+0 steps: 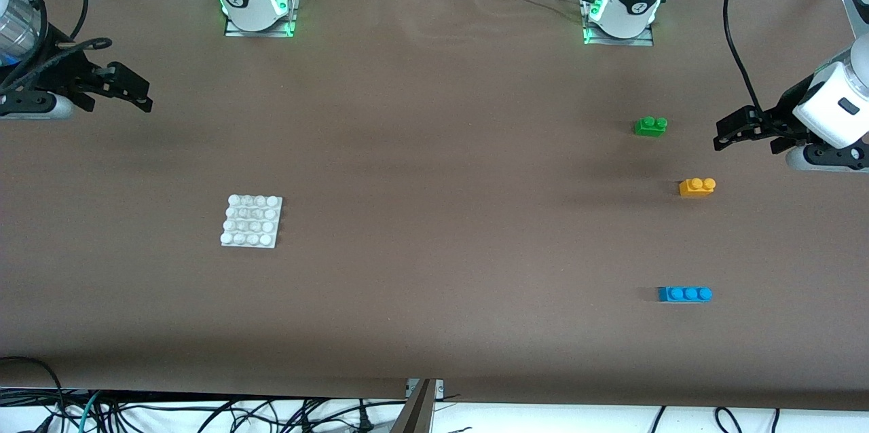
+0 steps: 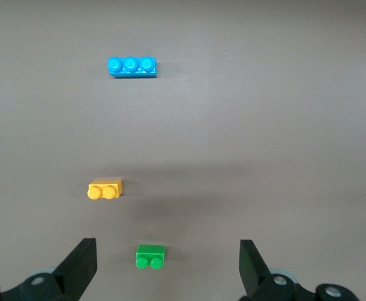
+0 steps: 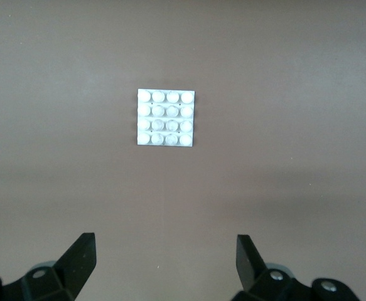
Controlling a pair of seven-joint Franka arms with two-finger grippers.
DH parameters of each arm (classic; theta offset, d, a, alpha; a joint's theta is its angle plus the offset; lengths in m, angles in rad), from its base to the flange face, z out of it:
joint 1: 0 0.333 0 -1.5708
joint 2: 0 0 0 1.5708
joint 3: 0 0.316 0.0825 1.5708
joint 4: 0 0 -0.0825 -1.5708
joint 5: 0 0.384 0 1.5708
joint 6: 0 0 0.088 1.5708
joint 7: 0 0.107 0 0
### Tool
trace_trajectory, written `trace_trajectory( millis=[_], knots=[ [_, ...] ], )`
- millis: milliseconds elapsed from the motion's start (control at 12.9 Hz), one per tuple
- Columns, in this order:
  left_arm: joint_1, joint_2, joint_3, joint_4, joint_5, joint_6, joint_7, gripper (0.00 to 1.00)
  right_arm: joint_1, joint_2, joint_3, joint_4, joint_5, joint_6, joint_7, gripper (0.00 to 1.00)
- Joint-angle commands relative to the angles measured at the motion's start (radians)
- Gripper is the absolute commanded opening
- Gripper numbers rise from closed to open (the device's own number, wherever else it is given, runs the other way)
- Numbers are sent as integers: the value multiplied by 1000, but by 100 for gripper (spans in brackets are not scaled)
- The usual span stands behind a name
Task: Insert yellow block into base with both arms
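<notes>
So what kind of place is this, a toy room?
More likely a robot lab. Two arms are bolted to a brown table, cables lie along its edge, and only a few test things are set out: bricks and a white base.

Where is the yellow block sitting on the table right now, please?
The yellow block lies on the table toward the left arm's end, between the green brick and the blue brick, nearer the front camera than the green one.
</notes>
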Motion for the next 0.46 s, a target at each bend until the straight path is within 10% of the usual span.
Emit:
trace_trajectory(
  millis=[0, 387],
  knots=[
    [-1, 15, 1, 36, 3, -21, 16, 100, 0, 2, -6, -14, 5, 17, -14, 99],
    [0, 15, 1, 36, 3, -21, 16, 100, -4, 80, -9, -17, -12, 111, -13, 99]
  ],
)
